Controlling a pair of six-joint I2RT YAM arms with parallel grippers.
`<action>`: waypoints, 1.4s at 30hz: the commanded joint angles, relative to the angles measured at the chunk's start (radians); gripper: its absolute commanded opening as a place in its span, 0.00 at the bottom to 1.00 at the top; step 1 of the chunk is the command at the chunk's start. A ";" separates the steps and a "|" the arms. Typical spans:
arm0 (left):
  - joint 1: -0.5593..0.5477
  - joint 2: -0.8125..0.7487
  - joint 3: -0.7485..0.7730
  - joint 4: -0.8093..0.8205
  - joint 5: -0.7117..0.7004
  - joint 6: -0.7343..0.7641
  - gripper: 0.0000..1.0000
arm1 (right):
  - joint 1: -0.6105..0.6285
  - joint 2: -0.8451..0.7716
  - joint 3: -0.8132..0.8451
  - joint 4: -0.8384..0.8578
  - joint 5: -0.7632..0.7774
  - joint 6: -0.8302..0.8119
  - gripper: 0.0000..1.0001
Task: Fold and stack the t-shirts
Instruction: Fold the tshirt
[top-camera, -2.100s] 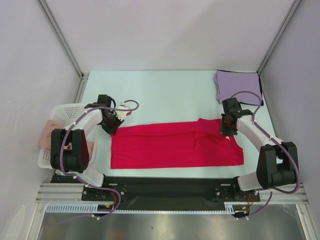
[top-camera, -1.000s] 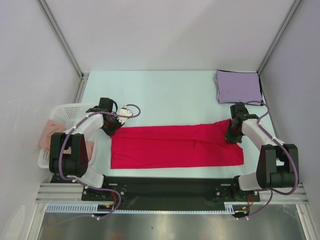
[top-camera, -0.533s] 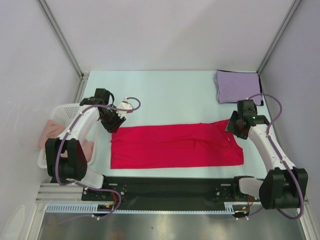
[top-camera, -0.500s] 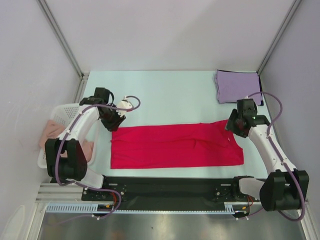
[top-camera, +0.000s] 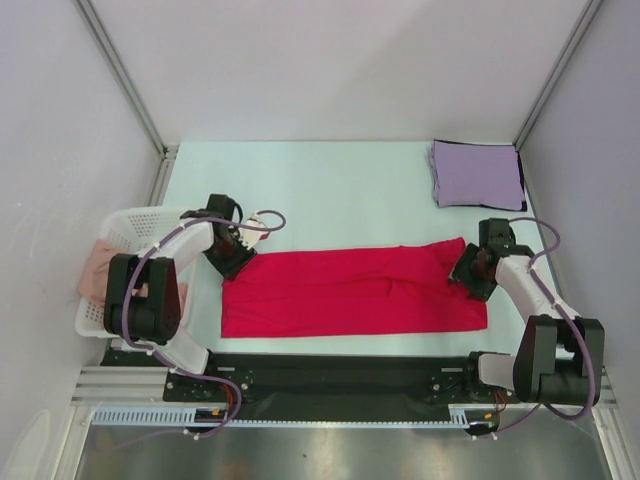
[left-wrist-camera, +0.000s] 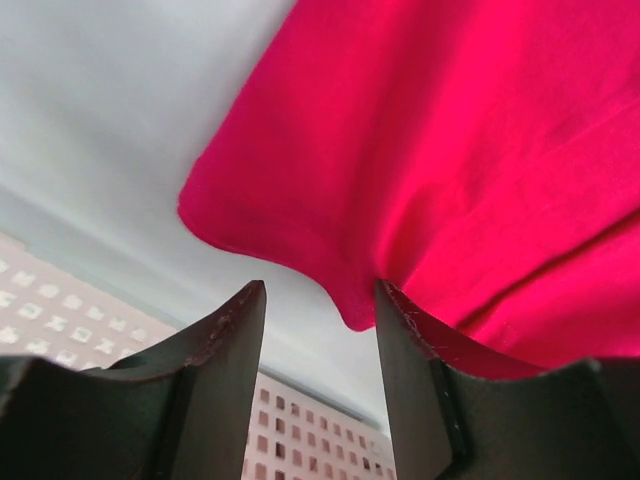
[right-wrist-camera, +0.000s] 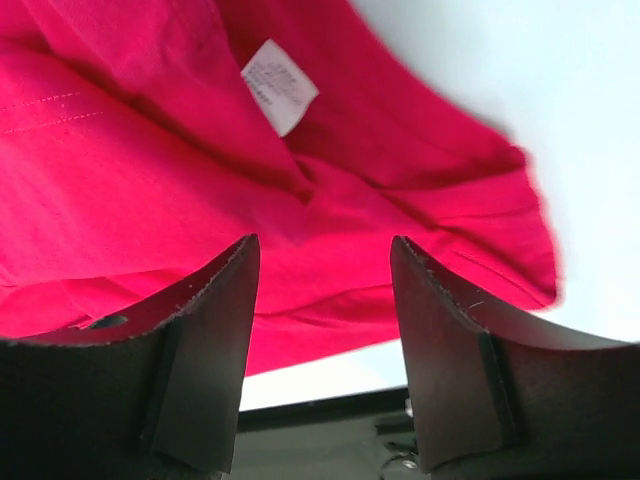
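Observation:
The crimson t-shirt (top-camera: 350, 291) lies folded into a long flat band along the near part of the table. My left gripper (top-camera: 238, 258) hangs open over its far left corner (left-wrist-camera: 290, 225), nothing between the fingers (left-wrist-camera: 225, 350). My right gripper (top-camera: 472, 268) stands open above the far right end, where the white neck label (right-wrist-camera: 279, 85) shows. Red cloth (right-wrist-camera: 300, 230) lies under the right fingers (right-wrist-camera: 440, 320), and they do not pinch it. The lavender t-shirt (top-camera: 476, 174) rests folded square at the far right corner.
A white mesh basket (top-camera: 125, 240) holding pinkish cloth (top-camera: 100, 265) stands off the table's left edge; its mesh (left-wrist-camera: 60, 320) shows past the left fingers. The black mounting rail (top-camera: 340, 370) runs along the near edge. Metal frame posts rise at both far corners.
Both grippers opened and let go of the red t-shirt's far corners. The shirt's far edge now lies flat, and the right arm has drawn slightly nearer.

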 joint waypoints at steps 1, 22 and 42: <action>-0.006 -0.022 -0.060 0.053 -0.001 -0.033 0.53 | -0.010 0.018 -0.024 0.102 -0.102 0.053 0.59; -0.009 0.001 -0.105 0.090 -0.034 0.008 0.00 | -0.128 -0.035 -0.058 0.065 -0.112 0.035 0.00; 0.006 -0.032 0.241 -0.197 0.180 0.044 0.81 | -0.280 -0.230 -0.059 -0.070 0.021 0.239 0.68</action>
